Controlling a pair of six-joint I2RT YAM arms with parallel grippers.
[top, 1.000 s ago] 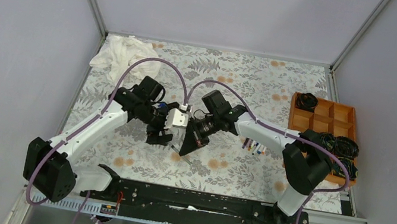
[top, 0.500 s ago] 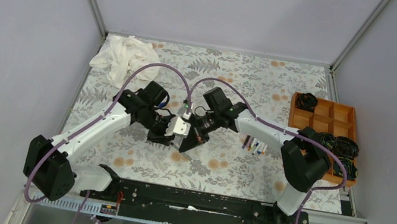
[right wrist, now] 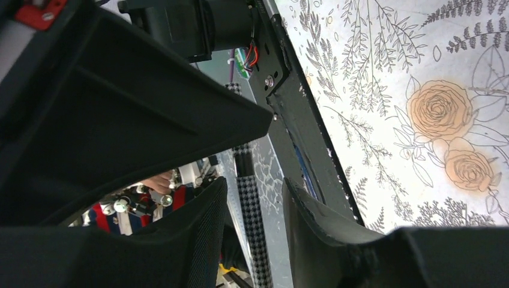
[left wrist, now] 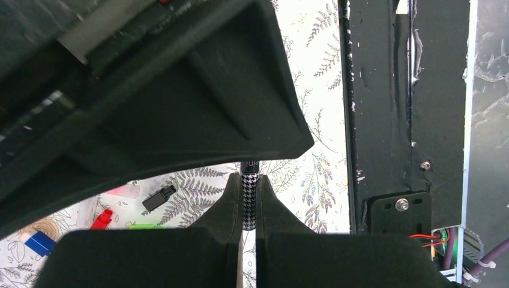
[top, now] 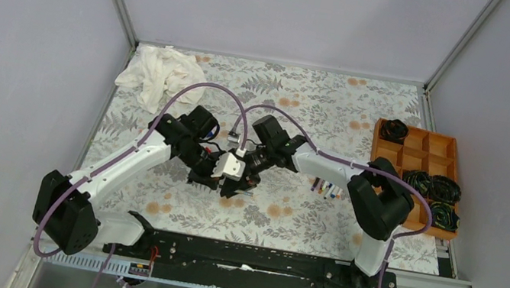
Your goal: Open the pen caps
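Both grippers meet over the middle of the table. A black-and-white houndstooth pen [left wrist: 248, 201] is pinched between the fingers of my left gripper [left wrist: 248, 180], which is shut on it. In the right wrist view the same pen [right wrist: 249, 210] runs between the fingers of my right gripper [right wrist: 252, 192], with a gap on each side; that gripper is open. From above, the left gripper [top: 219, 177] and right gripper [top: 246, 177] hide most of the pen. Loose pen caps lie on the cloth: black [left wrist: 159, 198], red [left wrist: 102, 219], green [left wrist: 144, 226], pink [left wrist: 123, 191] and blue [left wrist: 41, 243]. Several pens [top: 326, 188] lie to the right.
A crumpled white cloth [top: 159, 71] lies at the back left. An orange compartment tray [top: 418, 166] with black cable coils stands at the right edge. The black base rail [top: 250, 255] runs along the near edge.
My left gripper has closed onto the houndstooth pen. My right gripper, shut before, has opened around it. My left gripper has shifted slightly toward the near edge.
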